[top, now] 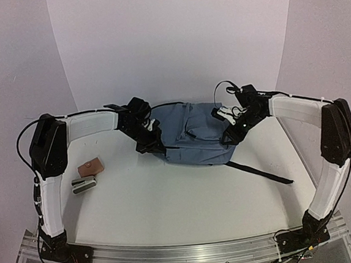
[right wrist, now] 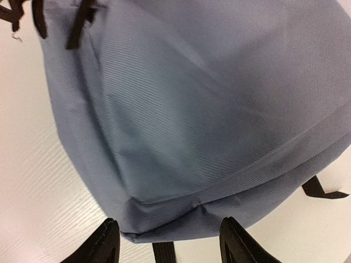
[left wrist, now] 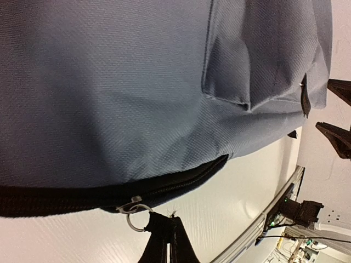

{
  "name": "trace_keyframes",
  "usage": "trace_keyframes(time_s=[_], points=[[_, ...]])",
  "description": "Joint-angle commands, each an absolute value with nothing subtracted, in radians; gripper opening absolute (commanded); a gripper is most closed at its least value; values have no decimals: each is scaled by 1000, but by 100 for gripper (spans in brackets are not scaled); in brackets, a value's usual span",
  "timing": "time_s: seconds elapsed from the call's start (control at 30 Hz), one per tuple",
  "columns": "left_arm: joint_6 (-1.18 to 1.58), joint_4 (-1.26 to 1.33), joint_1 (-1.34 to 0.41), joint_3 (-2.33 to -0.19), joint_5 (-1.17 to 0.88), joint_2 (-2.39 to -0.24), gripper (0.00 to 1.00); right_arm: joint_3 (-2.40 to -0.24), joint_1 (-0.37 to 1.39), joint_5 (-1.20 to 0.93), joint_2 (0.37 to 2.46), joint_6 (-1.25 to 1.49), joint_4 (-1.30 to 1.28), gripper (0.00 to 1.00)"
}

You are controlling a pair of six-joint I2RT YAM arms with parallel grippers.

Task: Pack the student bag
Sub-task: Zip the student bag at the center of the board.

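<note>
Our left gripper [left wrist: 166,226] is pinching shut on the zipper pull [left wrist: 136,215], we judge to draw open the student bag [top: 194,136] lying flat on the table [top: 169,200]; our right gripper [right wrist: 168,233] is hanging spread above its edge, not yet holding it.

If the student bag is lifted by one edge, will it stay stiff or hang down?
Probably floppy: the student bag lies slumped and creased, so it should sag. Likely light, as it looks flat and unfilled. Pushed, the soft fabric may bunch rather than slide, and the loose strap could trail.
</note>
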State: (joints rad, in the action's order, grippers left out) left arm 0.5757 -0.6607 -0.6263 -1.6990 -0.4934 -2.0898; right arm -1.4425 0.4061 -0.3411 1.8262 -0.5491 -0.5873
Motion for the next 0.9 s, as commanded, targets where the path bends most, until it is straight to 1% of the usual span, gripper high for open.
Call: trace_keyframes(time_s=[0.0,0.1,0.27,0.37,0.5,0.57,0.63,0.67,0.73,0.8,0.83,0.87], points=[[580,-634,-640,-1752,-573,-2079,0,-1369,539,-346,1709,-617,-437,62],[577,-648,-640,-1762,-582,-2071,0,-1377,605,-299,1747,-615,-380,62],[575,-644,-640,-1723,-605,-2021,0,-1460,658,-267,1865,-602,-332,62],[580,-627,-640,-1695,-618,-1997,0,-1500,676,-257,1920,-619,-317,61],[588,-608,-640,-1681,-638,-1987,0,-1498,684,-239,1958,-637,-293,61],[592,-596,-640,-1673,-648,-1979,0,-1482,684,-218,1965,-648,-274,58],[592,-595,-640,-1663,-647,-1970,0,-1461,684,-185,1964,-658,-247,50],[590,-600,-639,-1662,-641,-1967,0,-1450,684,-167,1962,-665,-239,44],[582,-612,-636,-1657,-625,-1960,0,-1427,684,-139,1949,-679,-233,29],[578,-628,-628,-1652,-602,-1955,0,-1409,683,-112,1931,-685,-230,10],[578,-635,-620,-1648,-593,-1954,0,-1395,681,-100,1920,-686,-231,3],[578,-642,-612,-1643,-584,-1952,0,-1379,678,-93,1905,-685,-232,0]])
